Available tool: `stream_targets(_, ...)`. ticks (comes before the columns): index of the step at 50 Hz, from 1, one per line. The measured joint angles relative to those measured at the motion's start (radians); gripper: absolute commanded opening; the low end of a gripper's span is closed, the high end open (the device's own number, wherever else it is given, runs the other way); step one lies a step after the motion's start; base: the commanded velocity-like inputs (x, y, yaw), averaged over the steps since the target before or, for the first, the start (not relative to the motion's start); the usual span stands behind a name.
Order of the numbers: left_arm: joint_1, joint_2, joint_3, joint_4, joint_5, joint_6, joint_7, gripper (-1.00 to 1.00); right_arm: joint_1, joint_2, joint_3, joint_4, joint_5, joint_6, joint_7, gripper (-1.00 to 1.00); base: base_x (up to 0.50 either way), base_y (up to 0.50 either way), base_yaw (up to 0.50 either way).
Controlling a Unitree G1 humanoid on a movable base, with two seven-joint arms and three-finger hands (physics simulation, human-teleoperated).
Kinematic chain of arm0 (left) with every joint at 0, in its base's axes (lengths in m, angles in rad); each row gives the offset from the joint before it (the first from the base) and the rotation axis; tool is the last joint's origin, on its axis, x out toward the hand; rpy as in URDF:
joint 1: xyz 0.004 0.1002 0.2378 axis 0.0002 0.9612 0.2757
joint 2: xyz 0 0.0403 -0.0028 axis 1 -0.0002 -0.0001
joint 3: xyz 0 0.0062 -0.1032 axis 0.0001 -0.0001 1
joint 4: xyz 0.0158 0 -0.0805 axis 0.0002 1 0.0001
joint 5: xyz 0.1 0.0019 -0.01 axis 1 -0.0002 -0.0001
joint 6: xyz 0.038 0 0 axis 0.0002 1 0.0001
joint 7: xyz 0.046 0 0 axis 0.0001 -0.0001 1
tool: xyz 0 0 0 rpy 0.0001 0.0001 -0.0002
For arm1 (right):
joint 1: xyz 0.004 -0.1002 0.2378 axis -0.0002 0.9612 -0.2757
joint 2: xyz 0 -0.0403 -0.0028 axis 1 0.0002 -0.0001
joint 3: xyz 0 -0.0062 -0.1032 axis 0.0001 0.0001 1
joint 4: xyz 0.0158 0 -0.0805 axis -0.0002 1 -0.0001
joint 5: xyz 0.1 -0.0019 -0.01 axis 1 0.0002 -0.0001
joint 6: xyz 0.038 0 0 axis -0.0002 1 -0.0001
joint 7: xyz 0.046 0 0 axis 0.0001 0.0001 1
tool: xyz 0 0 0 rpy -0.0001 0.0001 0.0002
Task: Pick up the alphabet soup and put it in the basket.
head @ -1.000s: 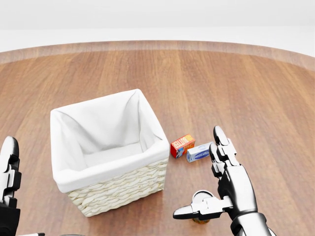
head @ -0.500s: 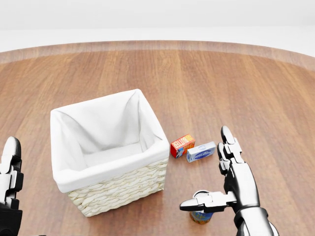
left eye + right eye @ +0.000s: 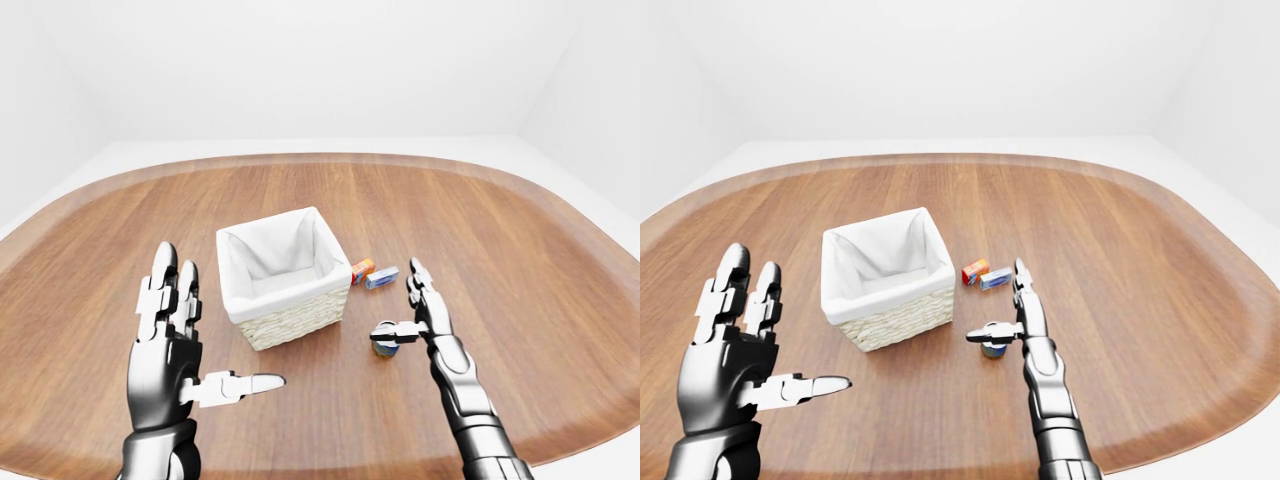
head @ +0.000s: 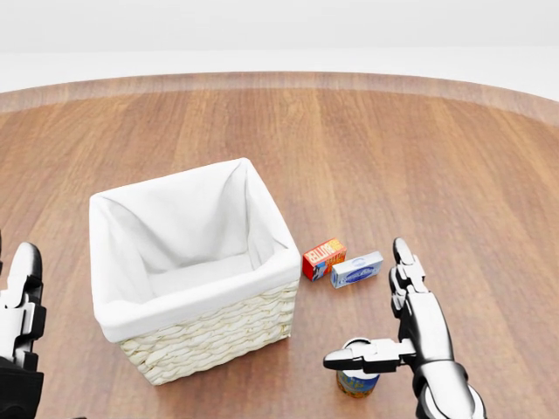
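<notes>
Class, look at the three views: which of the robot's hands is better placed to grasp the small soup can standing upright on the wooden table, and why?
The right hand. Its open fingers stand beside the small upright soup can, thumb reaching over the lid. The left hand hangs open to the left of the white-lined wicker basket, well away from the can.

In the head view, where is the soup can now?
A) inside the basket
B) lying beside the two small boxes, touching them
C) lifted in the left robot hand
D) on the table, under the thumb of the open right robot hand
D: the soup can stands on the table with the thumb of the open right robot hand across its top, apart from the basket.
</notes>
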Motion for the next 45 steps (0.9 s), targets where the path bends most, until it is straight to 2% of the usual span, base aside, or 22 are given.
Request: stream_targets(45,0.022,-0.002,-0.004,-0.021,-0.004,-0.006,-0.006,1.0,-0.145,-0.013,0.018,0.454,-0.046,0.0,-0.058,1.0,0.0,0.0,0.0)
